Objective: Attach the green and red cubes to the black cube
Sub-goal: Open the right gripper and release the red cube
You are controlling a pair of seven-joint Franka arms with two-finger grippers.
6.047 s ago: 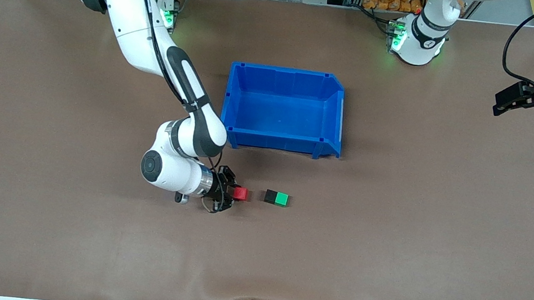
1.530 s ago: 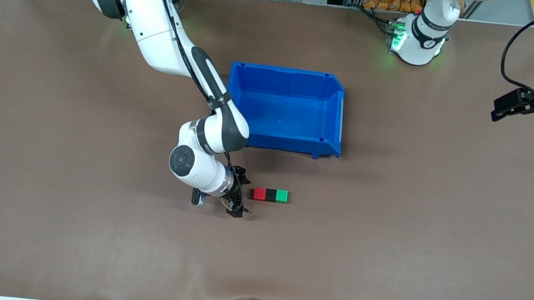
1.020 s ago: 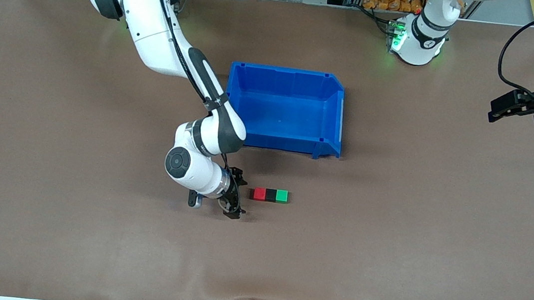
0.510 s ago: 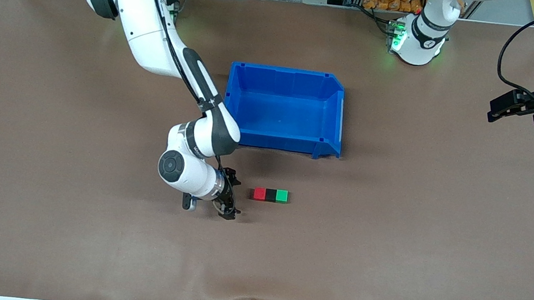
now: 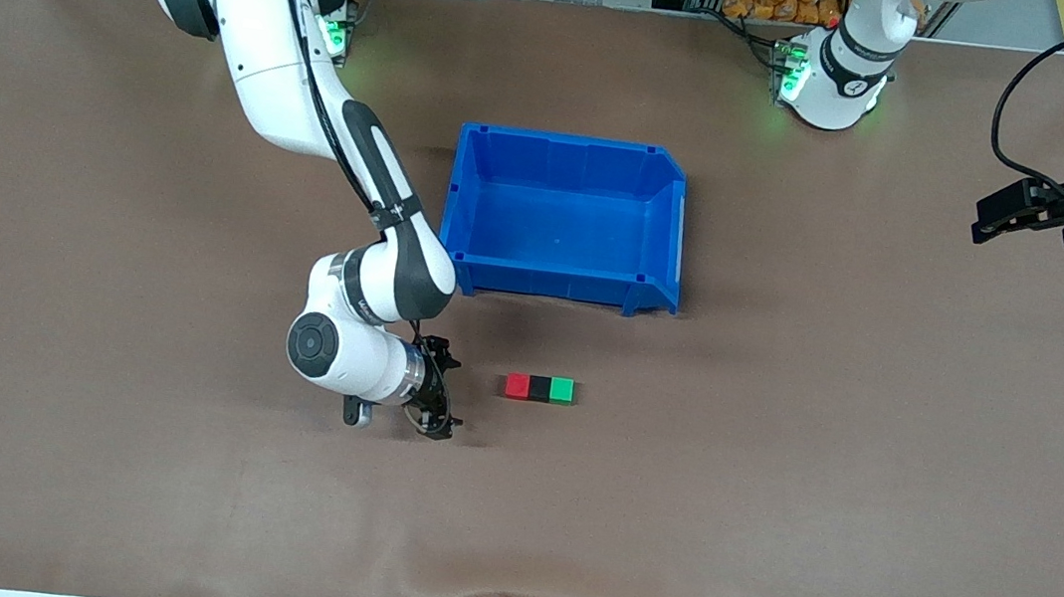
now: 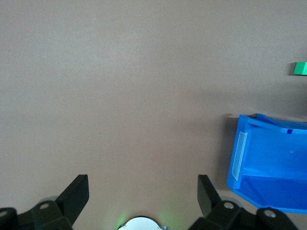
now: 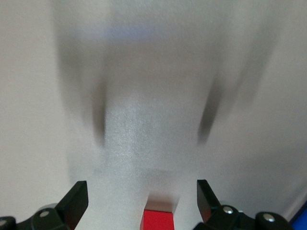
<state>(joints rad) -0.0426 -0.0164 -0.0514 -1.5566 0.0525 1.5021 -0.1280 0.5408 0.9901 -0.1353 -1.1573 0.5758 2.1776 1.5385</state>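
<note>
We see the right gripper [image 5: 441,394] low over the brown table [image 5: 74,447], its fingers spread wide with nothing between them. It sits just beside the row of cubes, toward the right arm's end of the table, with a clear gap between it and the row. In the right wrist view the two finger pads [image 7: 76,200] stand far apart and the red cube [image 7: 158,219] shows between them at the frame's edge, not touched.

The three cubes lie in one straight line on the table, faces touching: the red cube [image 5: 516,385] closest to the right gripper, the black cube [image 5: 539,387] in the middle, the green cube [image 5: 562,390] toward the left arm's end. The row is nearer to the front camera than the blue bin [image 5: 574,148], which stands apart from it.

We find the left gripper [image 5: 995,210] up over the table's edge at the left arm's end, well apart from cubes and bin, waiting. Its fingers are spread wide too and carry nothing. Its wrist view shows a corner of the blue bin [image 6: 244,148] and the green cube [image 6: 300,68] in the distance.
</note>
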